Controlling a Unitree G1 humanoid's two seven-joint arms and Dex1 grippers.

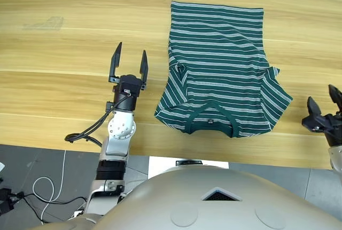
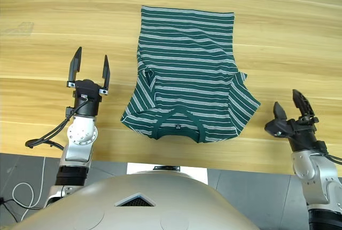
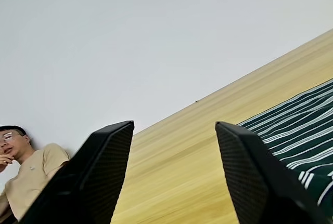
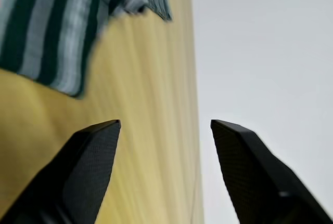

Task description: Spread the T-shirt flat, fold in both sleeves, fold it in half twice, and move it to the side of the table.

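A green T-shirt [image 1: 219,70] with white stripes lies flat on the wooden table [image 1: 69,43], collar toward me, hem at the far side. Both sleeves stick out at the sides, the one on my right bulging out a little. To its left, a short way from the cloth, my left gripper [image 1: 129,59] stands open with nothing between its fingers. My right gripper [image 2: 291,108] hangs open near the table's front edge, off the shirt's right shoulder and apart from it. The striped cloth [image 3: 302,130] also appears beside the left fingers, and its edge [image 4: 62,31] beyond the right ones.
The table stretches wide on both sides of the shirt, with bare wood at the far left and far right. Cables [image 1: 32,192] lie on the grey floor below the front edge at the left.
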